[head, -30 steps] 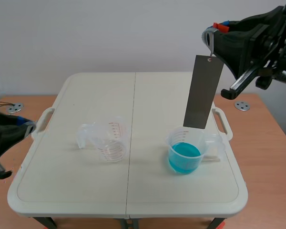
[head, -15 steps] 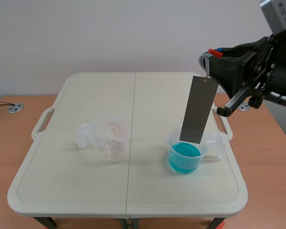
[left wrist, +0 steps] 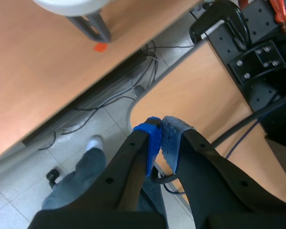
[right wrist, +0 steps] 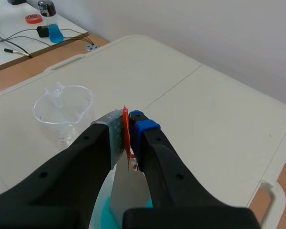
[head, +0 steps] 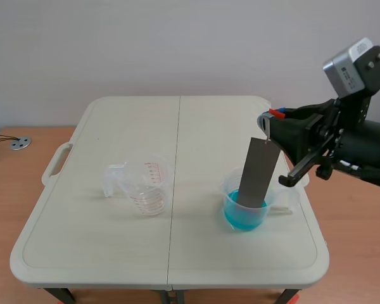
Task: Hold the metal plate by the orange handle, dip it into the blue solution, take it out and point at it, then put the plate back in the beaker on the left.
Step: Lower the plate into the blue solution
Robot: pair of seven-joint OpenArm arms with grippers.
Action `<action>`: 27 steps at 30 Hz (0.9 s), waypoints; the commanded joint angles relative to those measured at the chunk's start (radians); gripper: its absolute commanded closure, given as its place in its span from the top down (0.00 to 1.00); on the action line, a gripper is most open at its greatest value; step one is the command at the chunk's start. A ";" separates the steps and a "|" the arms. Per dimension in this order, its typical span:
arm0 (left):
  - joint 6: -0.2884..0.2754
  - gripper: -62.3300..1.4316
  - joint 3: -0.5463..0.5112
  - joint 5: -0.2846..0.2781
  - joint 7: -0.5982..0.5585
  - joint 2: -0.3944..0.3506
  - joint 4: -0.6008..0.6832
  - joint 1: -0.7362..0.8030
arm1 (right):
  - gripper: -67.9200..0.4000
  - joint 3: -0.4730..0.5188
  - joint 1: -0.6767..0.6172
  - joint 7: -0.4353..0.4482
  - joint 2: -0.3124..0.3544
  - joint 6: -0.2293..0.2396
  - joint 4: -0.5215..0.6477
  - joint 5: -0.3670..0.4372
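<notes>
Right tool (head: 270,119) is clamped on the orange handle (right wrist: 126,125), a thin tab pinched flat between its two pads. Below it the metal plate (head: 257,172) hangs tilted, with its lower end inside the right-hand beaker (head: 290,197) and, by appearance, dipped in the blue solution (head: 240,218). Treat the plate as a thin, stiff, light sheet: it should not flex, but it hangs from a small link at its upper edge, so expect it to swing and strike the beaker wall if you lift abruptly. Take hold only at the handle, because the wetted face is likely to be slippery and to drip. Note that the beaker is light plastic and could tip under a sideways knock. The left-hand beaker (head: 147,187) stands upright and well apart from the plate on the same surface (head: 114,126). The left tool (left wrist: 161,136) is closed on nothing, its pads meeting, and sits off the surface above the floor.
</notes>
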 commanded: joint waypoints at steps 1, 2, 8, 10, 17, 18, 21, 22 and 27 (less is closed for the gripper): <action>-0.007 0.05 0.022 -0.003 -0.011 0.007 -0.006 -0.003 | 0.02 -0.011 0.018 0.032 0.000 0.001 0.000 -0.005; -0.007 0.05 0.034 -0.003 -0.012 0.007 -0.011 -0.003 | 0.02 -0.018 0.021 0.042 0.000 0.001 -0.008 -0.016; -0.007 0.05 0.103 -0.002 -0.011 0.007 -0.029 -0.003 | 0.02 -0.066 0.061 0.068 0.000 0.001 -0.101 -0.058; -0.007 0.05 0.119 -0.002 -0.009 0.007 -0.030 -0.003 | 0.02 -0.080 0.076 0.077 0.000 0.001 -0.138 -0.071; -0.007 0.05 0.130 -0.002 0.002 0.007 -0.030 -0.003 | 0.02 -0.097 0.100 0.123 -0.001 0.001 -0.228 -0.135; -0.007 0.05 0.130 -0.002 0.003 0.007 -0.030 -0.003 | 0.02 -0.097 0.100 0.127 -0.001 0.001 -0.231 -0.139; -0.007 0.05 0.130 -0.002 0.003 0.007 -0.030 -0.003 | 0.02 -0.097 0.101 0.130 -0.001 0.001 -0.231 -0.146; -0.007 0.05 0.130 -0.002 0.003 0.007 -0.030 -0.003 | 0.02 -0.097 0.101 0.134 -0.001 0.001 -0.231 -0.146; -0.007 0.05 0.130 -0.002 0.003 0.007 -0.030 -0.003 | 0.02 -0.097 0.101 0.140 -0.001 0.001 -0.231 -0.146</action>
